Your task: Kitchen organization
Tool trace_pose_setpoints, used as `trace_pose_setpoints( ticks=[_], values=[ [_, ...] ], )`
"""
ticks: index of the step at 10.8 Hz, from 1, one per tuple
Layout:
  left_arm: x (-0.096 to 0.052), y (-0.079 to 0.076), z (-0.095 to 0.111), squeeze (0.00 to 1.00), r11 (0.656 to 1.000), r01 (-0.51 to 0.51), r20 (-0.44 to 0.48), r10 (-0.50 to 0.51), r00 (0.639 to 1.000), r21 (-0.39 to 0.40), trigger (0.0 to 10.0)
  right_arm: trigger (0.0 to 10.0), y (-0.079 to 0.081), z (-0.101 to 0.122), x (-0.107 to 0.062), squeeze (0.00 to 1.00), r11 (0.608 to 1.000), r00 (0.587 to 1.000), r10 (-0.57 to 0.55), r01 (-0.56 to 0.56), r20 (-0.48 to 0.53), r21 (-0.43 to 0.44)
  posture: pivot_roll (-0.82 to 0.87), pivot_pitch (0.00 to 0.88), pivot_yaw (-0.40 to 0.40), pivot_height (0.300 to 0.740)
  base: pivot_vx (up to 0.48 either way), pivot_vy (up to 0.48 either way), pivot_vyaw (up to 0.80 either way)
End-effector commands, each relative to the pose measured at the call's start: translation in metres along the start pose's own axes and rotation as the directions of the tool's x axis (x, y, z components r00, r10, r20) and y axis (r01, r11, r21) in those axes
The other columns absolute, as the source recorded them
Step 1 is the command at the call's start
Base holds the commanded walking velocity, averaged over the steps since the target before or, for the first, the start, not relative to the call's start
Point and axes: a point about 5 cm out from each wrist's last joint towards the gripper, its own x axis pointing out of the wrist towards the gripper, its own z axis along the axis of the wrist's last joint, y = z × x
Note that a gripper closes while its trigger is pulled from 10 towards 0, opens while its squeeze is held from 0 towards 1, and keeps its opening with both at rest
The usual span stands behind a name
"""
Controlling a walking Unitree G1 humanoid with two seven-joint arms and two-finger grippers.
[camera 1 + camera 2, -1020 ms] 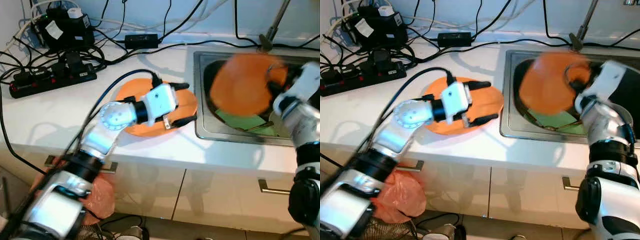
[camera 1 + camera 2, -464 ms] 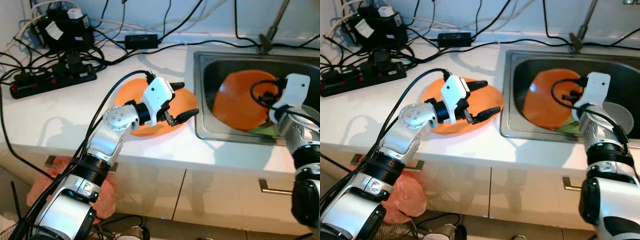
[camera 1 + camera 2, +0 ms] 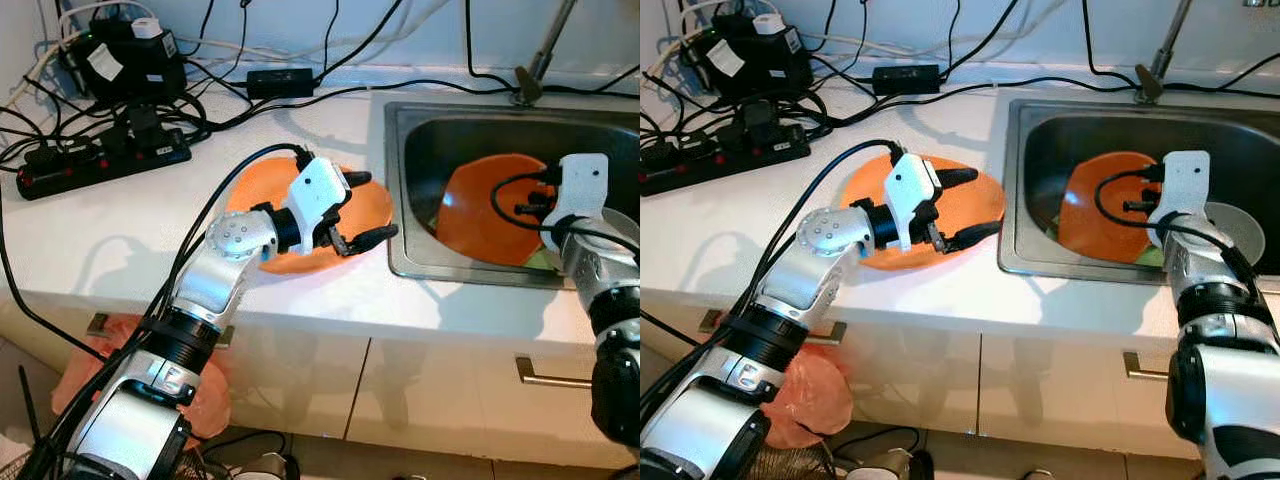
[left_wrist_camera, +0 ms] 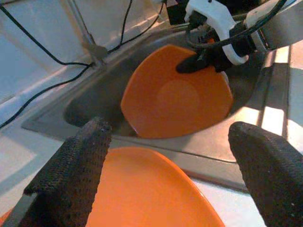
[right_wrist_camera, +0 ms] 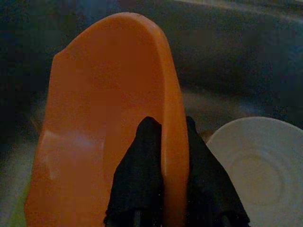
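Left eye view, reading from the left: a black power strip (image 3: 95, 160) and a tangle of cables sit on the far left of the white counter (image 3: 90, 245). Right of them the left gripper (image 3: 362, 208) hovers just above an orange plate (image 3: 372, 203) that lies flat on the counter by the sink's left rim, its two black fingers (image 4: 78, 168) spread wide and holding nothing. Its fingers point right, toward the steel sink (image 3: 420, 135).

Inside the sink stands a second orange plate — the tilted plate (image 3: 490, 210) — propped on edge with its face turned toward the left arm. The right gripper (image 5: 163, 156) is clamped on that plate's right-hand rim, one finger (image 5: 142, 165) on the concave face and the other behind it. Just beyond, on the sink floor, rests a small white saucer (image 5: 253, 165), and something green (image 3: 540, 260) shows under the tilted plate's lower edge.

What matters for the next move, as I judge it, is this — the tilted plate lies to the right of the flat one and below counter level, already in the right gripper's hold, so the right arm is the one to lay it down in the sink and let go there. The left gripper sits clear of the likely landing spot and would not need to move off first.
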Motion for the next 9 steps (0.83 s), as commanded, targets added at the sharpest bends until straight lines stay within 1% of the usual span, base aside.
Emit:
trace_pose_setpoints(
  ticks=[1,2,7,9],
  values=[
    [-0.0012,-0.0006,0.0034,1.00,1.000,0.015,-0.004,-0.015,1.000,0.022,10.0,10.0,0.0001,0.0161,0.0010,0.93,1.000,0.998,0.002,-0.002,0.059,0.000,0.08,0.052,0.068,0.740,0.000,0.000,0.00],
    [-0.0014,-0.0006,0.0034,1.00,1.000,0.018,-0.007,-0.018,1.000,0.021,10.0,10.0,0.0014,0.0160,0.0013,1.00,1.000,0.998,0.006,-0.006,0.059,0.001,0.08,0.052,0.068,0.740,0.000,0.000,0.00],
    [-0.0030,0.0027,0.0041,1.00,1.000,0.017,-0.017,-0.017,1.000,0.025,10.0,10.0,0.0022,0.0179,0.0020,1.00,1.000,0.997,0.022,-0.023,0.069,0.018,0.08,0.050,0.073,0.740,0.000,0.000,0.00],
    [-0.0041,0.0026,0.0042,1.00,0.999,0.025,-0.032,-0.023,0.999,0.040,10.0,10.0,0.0066,0.0237,0.0019,1.00,0.997,0.994,0.065,-0.068,0.093,0.035,0.09,0.050,0.072,0.740,0.000,0.000,0.00]
  ],
)
